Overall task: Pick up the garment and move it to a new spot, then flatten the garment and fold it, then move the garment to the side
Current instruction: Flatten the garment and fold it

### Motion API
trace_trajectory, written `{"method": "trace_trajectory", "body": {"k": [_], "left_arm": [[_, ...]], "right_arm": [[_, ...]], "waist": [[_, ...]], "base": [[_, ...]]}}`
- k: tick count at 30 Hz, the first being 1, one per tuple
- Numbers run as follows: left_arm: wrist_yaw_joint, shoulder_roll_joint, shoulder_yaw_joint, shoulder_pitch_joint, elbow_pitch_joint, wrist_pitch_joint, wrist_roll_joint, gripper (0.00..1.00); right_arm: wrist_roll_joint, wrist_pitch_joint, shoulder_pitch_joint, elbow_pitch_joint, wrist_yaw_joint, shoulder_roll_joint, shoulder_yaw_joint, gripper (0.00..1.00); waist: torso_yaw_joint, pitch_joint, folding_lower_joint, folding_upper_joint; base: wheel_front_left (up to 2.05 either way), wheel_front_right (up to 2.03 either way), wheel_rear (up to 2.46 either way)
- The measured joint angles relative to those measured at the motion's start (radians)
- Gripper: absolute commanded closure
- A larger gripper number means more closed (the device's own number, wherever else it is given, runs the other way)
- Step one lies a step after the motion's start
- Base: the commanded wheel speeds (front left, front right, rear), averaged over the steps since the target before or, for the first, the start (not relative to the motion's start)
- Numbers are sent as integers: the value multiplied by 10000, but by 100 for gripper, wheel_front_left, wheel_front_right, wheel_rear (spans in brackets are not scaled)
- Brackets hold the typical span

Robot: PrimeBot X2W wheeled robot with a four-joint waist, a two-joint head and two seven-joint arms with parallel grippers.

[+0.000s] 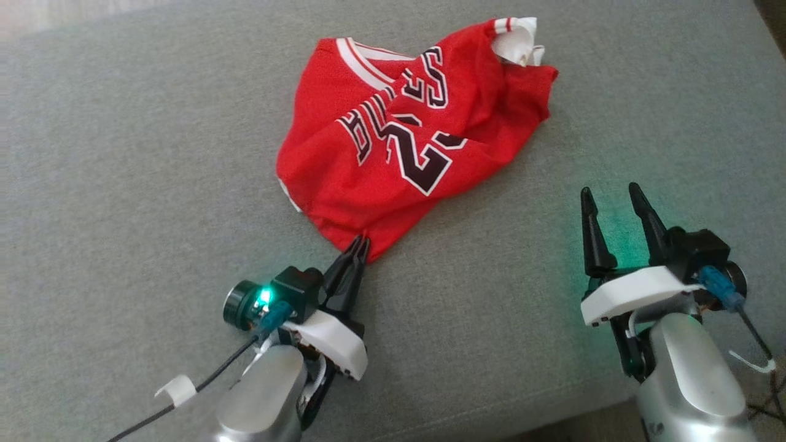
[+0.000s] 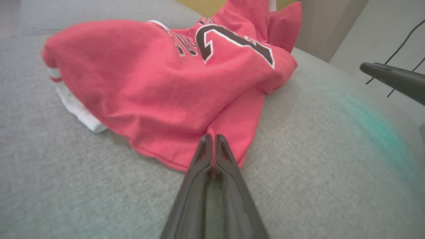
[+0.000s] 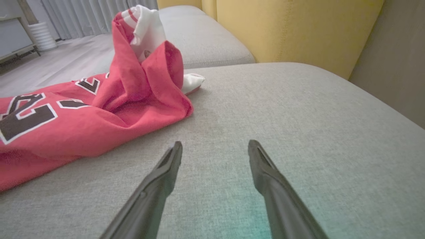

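The garment point(image 1: 399, 141) is a red jersey with black-and-white lettering and white trim, lying crumpled on the grey cushion point(image 1: 123, 184). My left gripper point(image 1: 360, 244) is shut on the garment's near hem; in the left wrist view its two fingers pinch the red cloth point(image 2: 159, 99) at the left gripper's tips point(image 2: 211, 136). My right gripper point(image 1: 608, 191) stands open over bare cushion to the right of the garment, holding nothing. In the right wrist view the right gripper point(image 3: 214, 146) has its fingers spread wide, with the garment point(image 3: 99, 113) to their left.
A yellow backrest point(image 3: 292, 30) rises behind the cushion. The cushion's front edge point(image 1: 491, 423) runs close below both grippers. Floor, curtains and a white ribbed bin point(image 3: 41, 35) lie beyond the far side. Cables point(image 1: 202, 380) trail from both wrists.
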Motion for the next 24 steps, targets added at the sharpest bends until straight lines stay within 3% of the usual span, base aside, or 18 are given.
{"method": "trace_trajectory", "body": {"k": [6,17,24], "left_arm": [[-63,15,230,138,-525,42,-259,100],[-63,10,2034,257,-5743,40,201,100],[-73,54,2324,258,-6368,31,380,100]], "right_arm": [[105,0,-1,46,0,0,31,0],[366,0,642,370,0,0,-10,0],[639,0,1218,570,0,2,-13,0]], "waist": [[277,-260,1,0],[984,-1322,0,0],[1683,-2105,-2,0]], "base": [[0,0,0],[0,0,0],[0,0,0]]}}
